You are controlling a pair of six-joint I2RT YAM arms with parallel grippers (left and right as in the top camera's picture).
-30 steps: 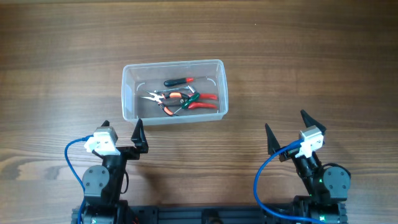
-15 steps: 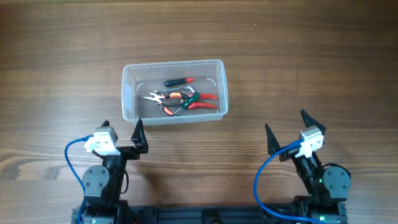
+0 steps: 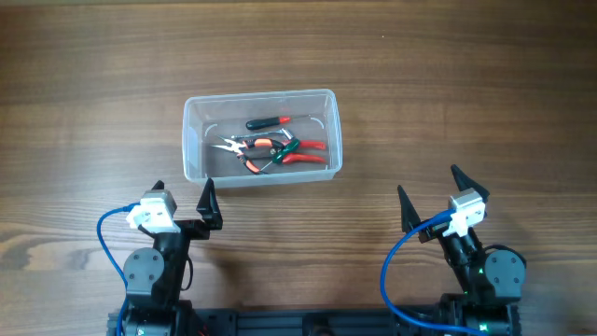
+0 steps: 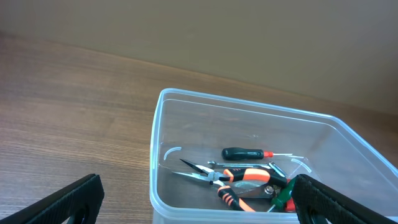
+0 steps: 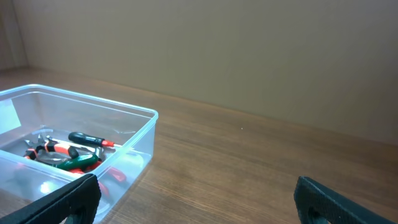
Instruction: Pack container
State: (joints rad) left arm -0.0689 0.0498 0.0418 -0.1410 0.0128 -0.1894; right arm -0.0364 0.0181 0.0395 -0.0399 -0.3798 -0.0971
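Note:
The clear plastic container [image 3: 193, 140] stands upright on the wooden table, left of centre. Inside lie several hand tools: a black-and-red screwdriver [image 3: 268, 122], orange-handled pliers [image 3: 250, 145] and red-handled pliers [image 3: 303, 152]. The container also shows in the left wrist view [image 4: 157, 162] and the right wrist view [image 5: 134, 142]. My left gripper [image 3: 182, 201] is open and empty, just in front of the container's near left corner. My right gripper [image 3: 431, 191] is open and empty, to the container's right and nearer the front edge.
Bare wooden tabletop [image 3: 448, 84] surrounds the container on all sides. Blue cables [image 3: 392, 271] run from both arm bases at the front edge. A plain wall rises behind the table in the wrist views.

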